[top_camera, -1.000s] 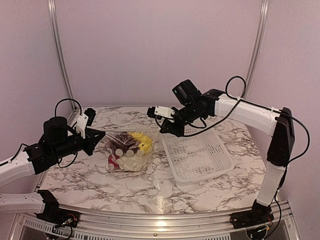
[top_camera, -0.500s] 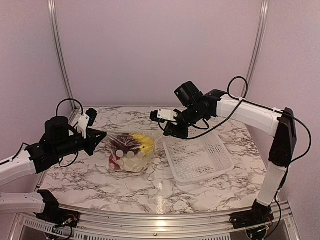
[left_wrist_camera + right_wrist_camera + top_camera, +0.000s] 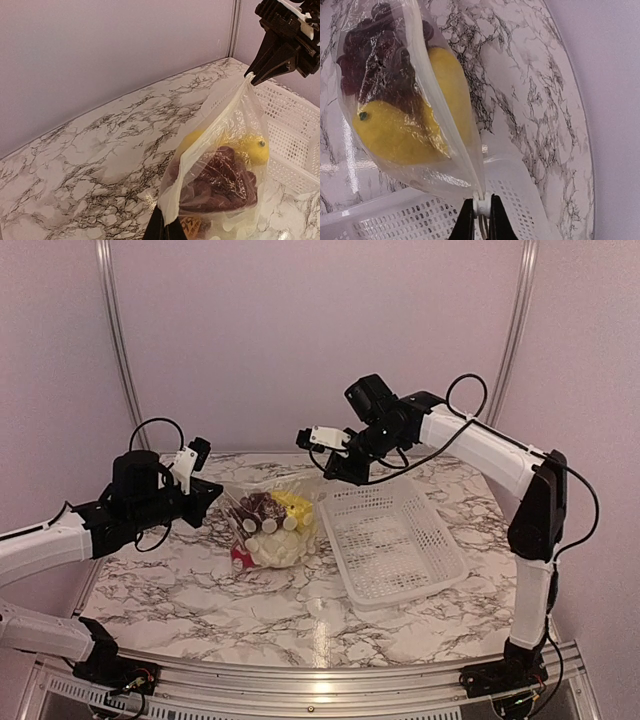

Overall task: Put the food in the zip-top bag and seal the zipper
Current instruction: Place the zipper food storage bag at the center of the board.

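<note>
The left tool (image 3: 165,231) is pinched narrow on one top corner of the zip-top bag (image 3: 303,528), and the right tool (image 3: 481,216) is clamped narrow on the opposite corner. Between them the zipper (image 3: 451,131) is stretched, its long axis running tool to tool — so a sealing pass, I judge, must travel along that line. Whether it is already pressed shut I cannot tell. The food (image 3: 265,540) hangs inside, below both tools, over the bench (image 3: 180,590) — the basket (image 3: 400,550) lies under the right tool.
</note>
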Tool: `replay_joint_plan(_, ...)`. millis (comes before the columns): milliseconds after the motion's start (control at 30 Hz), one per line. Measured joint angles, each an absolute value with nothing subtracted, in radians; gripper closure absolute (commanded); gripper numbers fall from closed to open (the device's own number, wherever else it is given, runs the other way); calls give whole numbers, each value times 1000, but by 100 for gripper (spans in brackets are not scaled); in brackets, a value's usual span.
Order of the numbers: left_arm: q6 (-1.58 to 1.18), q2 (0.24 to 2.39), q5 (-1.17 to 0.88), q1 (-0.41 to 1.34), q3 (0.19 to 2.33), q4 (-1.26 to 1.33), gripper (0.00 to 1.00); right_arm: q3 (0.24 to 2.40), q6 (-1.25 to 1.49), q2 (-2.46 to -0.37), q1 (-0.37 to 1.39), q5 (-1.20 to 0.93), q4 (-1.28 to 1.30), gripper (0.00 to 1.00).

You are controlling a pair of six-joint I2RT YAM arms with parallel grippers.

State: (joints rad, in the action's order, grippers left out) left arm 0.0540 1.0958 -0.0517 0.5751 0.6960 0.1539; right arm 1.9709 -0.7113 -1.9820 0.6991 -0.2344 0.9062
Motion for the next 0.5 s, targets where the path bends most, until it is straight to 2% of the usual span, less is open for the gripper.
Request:
replay_joint_plan(133, 92, 1162, -34, 545, 797, 152, 100, 2201, -708, -2106, 690, -239, 930, 95)
replay_joint_plan(200, 104, 1161, -25, 532, 822, 151, 100, 2231, -707, -2123, 690, -247, 928, 94)
replay_joint_plan(233, 107, 1156, -23, 527, 825, 152, 93, 2225, -708, -2120, 693, -254, 929, 92)
replay_joint_plan(267, 108, 1148, -22, 524, 823, 149, 82, 2210, -708, -2114, 696, -261, 926, 89)
replay_joint_plan(333, 94, 1124, -25, 523, 804, 140, 65, 2115, -709, -2074, 710, -276, 902, 78)
replay_joint_plan(500, 48, 1013, -39, 524, 716, 88, 36, 1873, -709, -1972, 767, -304, 896, 54)
